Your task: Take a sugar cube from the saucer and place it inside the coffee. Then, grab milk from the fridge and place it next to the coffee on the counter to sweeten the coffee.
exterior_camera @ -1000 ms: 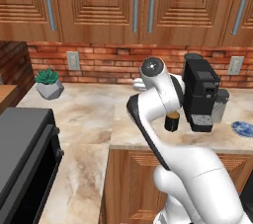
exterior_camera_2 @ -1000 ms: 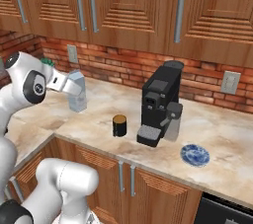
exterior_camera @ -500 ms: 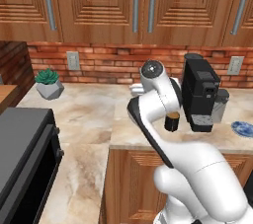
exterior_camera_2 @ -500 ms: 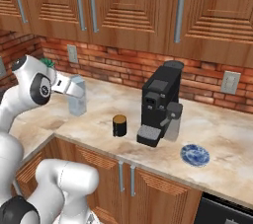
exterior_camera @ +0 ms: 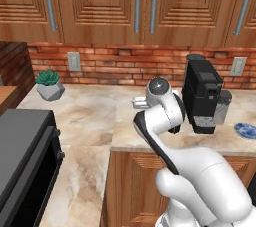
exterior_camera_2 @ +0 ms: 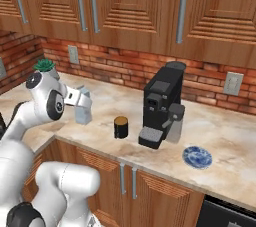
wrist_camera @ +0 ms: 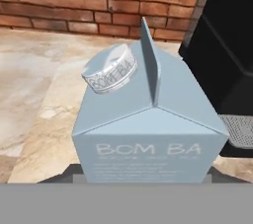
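Since the earlier frame the milk (exterior_camera_2: 83, 106) has come nearer to the cup (exterior_camera_2: 120, 127) and lower toward the worktop (exterior_camera_2: 225, 146); whether it touches the surface, I cannot tell. The gripper (exterior_camera_2: 75, 97) holds the milk from the side, its jaws closed on the carton. The cup stands just left of the coffee machine (exterior_camera_2: 161, 104). The saucer (exterior_camera_2: 197, 156) lies right of the machine, near the front edge.

Red brick backsplash (exterior_camera_2: 125, 68) beneath brown wooden wall cabinets (exterior_camera_2: 135, 6)
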Controlling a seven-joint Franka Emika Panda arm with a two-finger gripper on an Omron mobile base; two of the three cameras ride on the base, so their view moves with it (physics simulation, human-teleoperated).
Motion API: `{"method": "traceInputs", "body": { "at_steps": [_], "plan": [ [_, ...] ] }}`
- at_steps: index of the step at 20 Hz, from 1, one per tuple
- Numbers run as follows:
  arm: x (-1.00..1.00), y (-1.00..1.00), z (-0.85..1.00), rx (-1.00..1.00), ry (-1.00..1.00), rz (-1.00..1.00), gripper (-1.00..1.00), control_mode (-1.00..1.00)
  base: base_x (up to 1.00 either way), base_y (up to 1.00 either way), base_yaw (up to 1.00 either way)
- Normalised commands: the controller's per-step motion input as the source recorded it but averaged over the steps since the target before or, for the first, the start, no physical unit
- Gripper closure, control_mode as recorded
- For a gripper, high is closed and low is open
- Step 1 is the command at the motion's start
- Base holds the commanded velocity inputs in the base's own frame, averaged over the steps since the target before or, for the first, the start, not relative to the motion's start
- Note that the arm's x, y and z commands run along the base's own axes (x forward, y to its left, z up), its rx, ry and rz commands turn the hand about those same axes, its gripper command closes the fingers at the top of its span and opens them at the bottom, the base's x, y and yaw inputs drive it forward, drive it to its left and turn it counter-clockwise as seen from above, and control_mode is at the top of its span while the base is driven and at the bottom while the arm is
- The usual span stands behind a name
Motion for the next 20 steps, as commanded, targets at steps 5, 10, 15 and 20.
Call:
{"method": "traceInputs", "body": {
  "at_steps": [5, 10, 15, 20],
  "plan": [
    [0.46, -0.01, -0.19, 0.00, 0.00, 0.03, 1.00, -1.00, 0.00, 0.00, 0.00],
    [0.26, -0.05, -0.26, 0.00, 0.00, 0.02, 1.00, -1.00, 0.00, 0.00, 0.00],
    [0.12, -0.08, -0.30, 0.00, 0.00, 0.00, 1.00, -1.00, 0.00, 0.00, 0.00],
    [0.05, -0.14, -0.17, 0.00, 0.00, 0.00, 1.00, -1.00, 0.00, 0.00, 0.00]
  ]
}}
